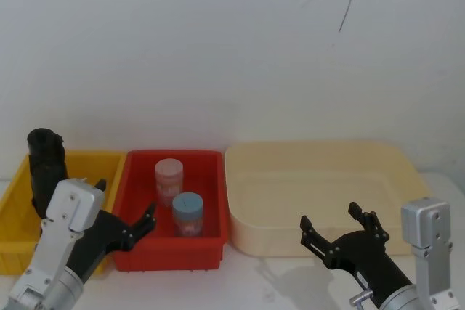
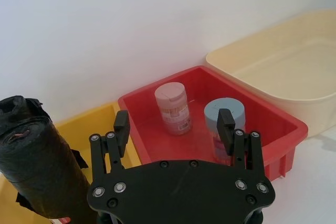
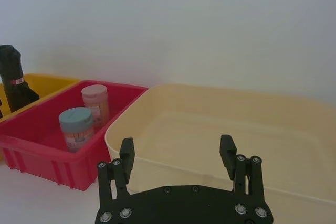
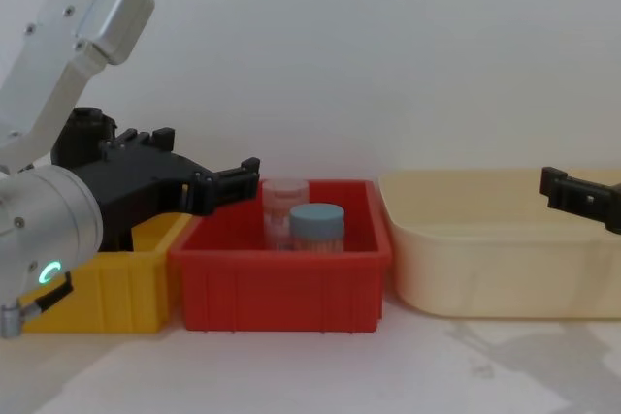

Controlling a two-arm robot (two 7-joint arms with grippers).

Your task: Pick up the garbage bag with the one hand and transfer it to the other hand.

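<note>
The left claw (image 2: 174,121) hangs wide open and empty over the red bin (image 2: 283,140). The bag (image 2: 39,166) stands just to its left in the yellow bin (image 2: 89,124), ungrasped. The right claw (image 3: 177,147), also spread and empty, hovers before the cream tub (image 3: 262,129). Pick-up and handover are both left to do.

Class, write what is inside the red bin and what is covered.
Two small jars stand in the red bin: a pink-lidded jar behind, a blue-lidded jar in front. In the chest view the bin's front wall hides their bases.
</note>
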